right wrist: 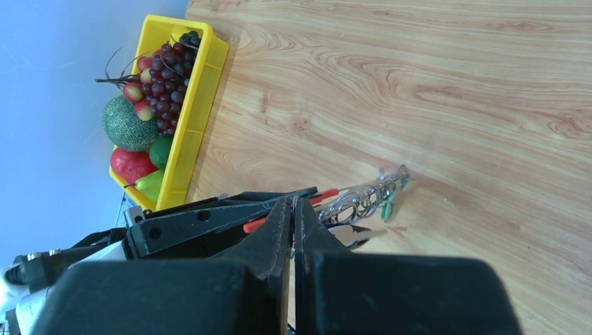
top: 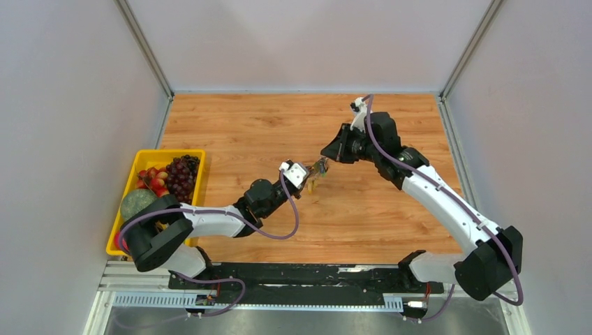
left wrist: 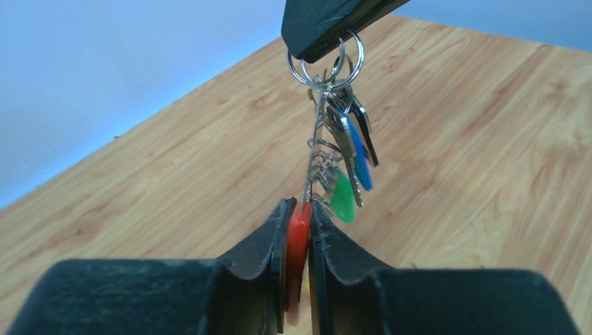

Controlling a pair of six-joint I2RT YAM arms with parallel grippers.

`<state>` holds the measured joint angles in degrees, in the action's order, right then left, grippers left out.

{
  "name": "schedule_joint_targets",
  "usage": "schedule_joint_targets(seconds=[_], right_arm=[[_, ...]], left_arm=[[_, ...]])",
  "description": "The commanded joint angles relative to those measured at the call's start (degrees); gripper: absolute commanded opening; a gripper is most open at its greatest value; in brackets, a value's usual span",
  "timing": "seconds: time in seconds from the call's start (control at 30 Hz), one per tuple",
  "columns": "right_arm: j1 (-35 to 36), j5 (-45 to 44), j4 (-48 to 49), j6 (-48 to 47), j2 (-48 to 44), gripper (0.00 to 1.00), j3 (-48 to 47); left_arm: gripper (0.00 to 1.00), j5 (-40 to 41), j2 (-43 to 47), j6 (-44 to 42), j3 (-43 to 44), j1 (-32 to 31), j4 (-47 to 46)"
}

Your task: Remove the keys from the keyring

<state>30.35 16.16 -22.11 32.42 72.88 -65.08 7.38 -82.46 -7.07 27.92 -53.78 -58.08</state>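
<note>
Table (top: 244, 132) — you are holding the work above its middle | left gripper (left wrist: 299, 209) is clamping the keyring (left wrist: 321, 150) by its red clip (left wrist: 297, 241) | right gripper (right wrist: 293, 206) is pinching its top ring (left wrist: 361, 63), likely to pull it taut | keys (left wrist: 349, 160) are dangling between — blue, green

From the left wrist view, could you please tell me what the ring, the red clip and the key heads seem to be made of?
Ring: polished metal, likely steel; thin silvery wire with bright glints. Red clip: probably plastic; uniform saturated colour, soft sheen. Green key head and blue key head: likely plastic, smooth and glossy.
</note>
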Motion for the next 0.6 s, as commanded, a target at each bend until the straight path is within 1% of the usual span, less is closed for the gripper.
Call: schedule_joint_targets(seconds=[0.0, 0.03, 0.07, 0.1, 0.13, 0.17, 0.2, 0.23, 0.33, 0.4, 0.5, 0.57], right_arm=[[0.3, 1.2, 0.6, 0.7, -3.7, 0.08, 0.6], [0.4, 1.2, 0.6, 0.2, -4.5, 0.20, 1.2], [0.3, 1.2, 0.6, -0.8, -5.1, 0.43, 1.8], [0.2, 1.3, 0.6, -2.1, -5.8, 0.62, 2.5], [0.2, 1.1, 0.5, -3.1, -6.9, 0.73, 3.4], [0.2, 0.5, 0.6, -4.2, -7.9, 0.79, 4.4], [0.3, 0.0, 0.7, -5.5, -9.2, 0.81, 5.4], [0.2, -0.3, 0.9, -7.0, -10.4, 0.81, 6.3], [0.2, -0.8, 2.4, -11.5, -14.0, 0.80, 10.0], [0.2, 0.8, 4.2, -14.0, -16.5, 0.76, 13.1], [0.2, 5.4, 8.2, -16.8, -20.1, 0.69, 18.3], [0.2, 7.9, 11.1, -17.1, -22.9, 0.68, 20.8]], left_arm=[[0.05, 2.4, 0.2, -1.3, 2.9, -0.1, -2.2], [0.02, 2.7, 0.6, -1.8, 2.6, -0.2, -2.0], [0.00, 2.9, 1.7, -2.8, 2.3, -0.2, -1.8], [0.00, 2.8, 2.4, -3.4, 1.6, -0.2, -0.9], [0.00, 1.8, 4.2, -4.8, 1.3, -0.2, -0.3], [0.00, 1.1, 5.1, -5.5, 1.0, -0.2, 2.1], [0.00, -0.3, 7.2, -6.8, 0.8, -0.1, 3.6], [0.00, -0.9, 8.2, -7.4, 0.8, -0.1, 7.2], [0.00, -3.2, 13.6, -9.2, -0.2, -0.2, 14.0], [0.00, -5.3, 17.1, -9.9, -1.5, -0.1, 16.1], [0.00, -11.5, 22.0, -11.8, -2.5, -0.1, 19.7], [0.00, -13.4, 24.2, -12.8, -2.5, -0.1, 22.7]])
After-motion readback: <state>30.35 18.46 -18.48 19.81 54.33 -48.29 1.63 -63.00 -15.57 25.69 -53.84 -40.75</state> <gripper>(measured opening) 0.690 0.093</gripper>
